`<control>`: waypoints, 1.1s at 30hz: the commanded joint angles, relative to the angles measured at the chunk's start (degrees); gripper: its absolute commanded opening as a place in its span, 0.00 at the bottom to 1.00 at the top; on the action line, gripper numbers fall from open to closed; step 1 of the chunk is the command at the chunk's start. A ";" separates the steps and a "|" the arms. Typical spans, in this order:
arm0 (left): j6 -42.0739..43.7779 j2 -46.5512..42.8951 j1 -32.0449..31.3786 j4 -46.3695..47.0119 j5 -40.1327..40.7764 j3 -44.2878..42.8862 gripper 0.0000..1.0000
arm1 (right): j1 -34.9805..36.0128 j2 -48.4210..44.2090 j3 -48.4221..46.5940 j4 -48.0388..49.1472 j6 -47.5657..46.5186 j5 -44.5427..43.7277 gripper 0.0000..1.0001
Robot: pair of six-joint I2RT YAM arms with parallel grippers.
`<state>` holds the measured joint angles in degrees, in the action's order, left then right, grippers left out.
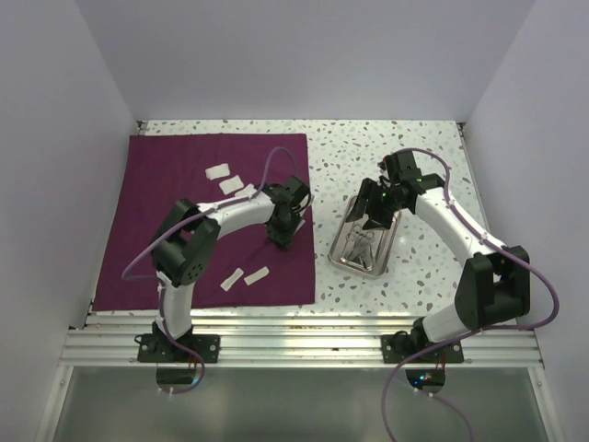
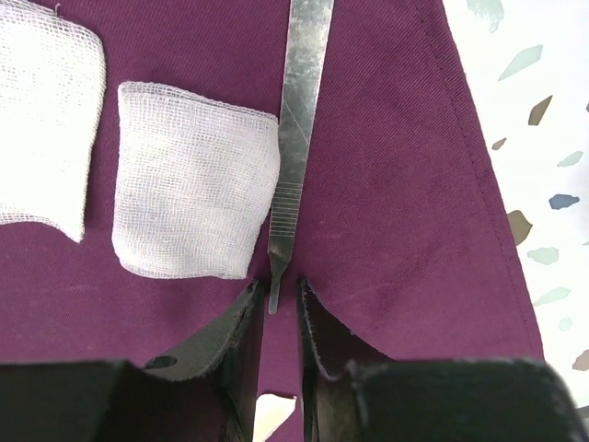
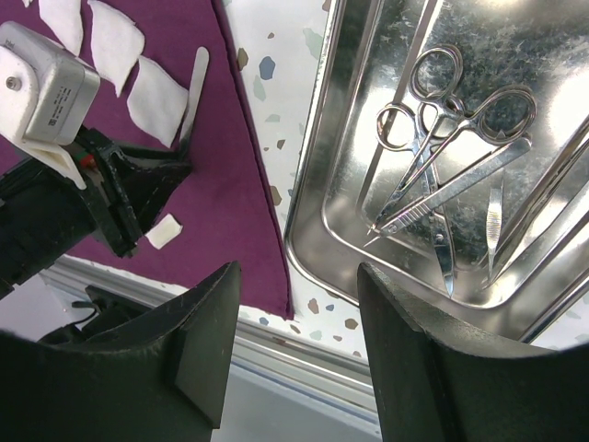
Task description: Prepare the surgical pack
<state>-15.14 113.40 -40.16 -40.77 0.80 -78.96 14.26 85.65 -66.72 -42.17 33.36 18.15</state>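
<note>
Overhead, the maroon cloth [image 1: 184,184] lies spread flat on the left half of the speckled table [image 1: 350,147]. White gauze pads [image 1: 231,183] are scattered on it in two small groups. The left gripper [image 1: 281,238] points down at the cloth near its right edge. The steel tray [image 1: 365,249] sits on bare table just right of the cloth, not touching it. The right gripper [image 1: 377,219] hangs over the tray's far end.

From the left wrist, a flat metal instrument [image 2: 299,120] lies on the cloth against the right edge of a gauze pad. Its near tip sits between the two fingers, which stand slightly apart with a sliver of cloth showing on either side. The jaws are parted and clamp nothing.

From the right wrist, the fingers are spread wide with nothing between them, and the gap frames the tray's corner and the table edge. Inside the tray lie ring-handled scissors [image 3: 433,110] crossed with tweezers [image 3: 460,184].
</note>
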 commanded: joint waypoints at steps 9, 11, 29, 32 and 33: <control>1.16 3.75 1.49 3.68 -3.09 6.44 0.10 | 0.24 -0.74 0.27 0.86 -0.49 0.57 0.58; 0.99 3.67 1.49 4.03 -2.21 6.71 0.07 | 0.33 -0.83 0.19 0.78 -0.49 0.48 0.58; -1.74 -3.54 1.49 -0.45 -9.23 1.17 0.00 | 6.39 6.72 -2.71 9.02 5.65 7.42 0.60; -1.83 -3.81 1.49 -0.45 -9.94 1.17 0.00 | 7.27 8.74 -2.80 10.88 8.11 9.00 0.60; -1.91 -3.98 1.49 -0.45 -10.46 1.17 0.00 | 7.79 9.18 -2.89 11.67 8.38 9.27 0.60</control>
<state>-15.94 111.46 -38.44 -39.92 -6.90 -76.36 21.28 94.02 -67.16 -34.96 38.46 24.05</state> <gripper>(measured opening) 0.005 0.601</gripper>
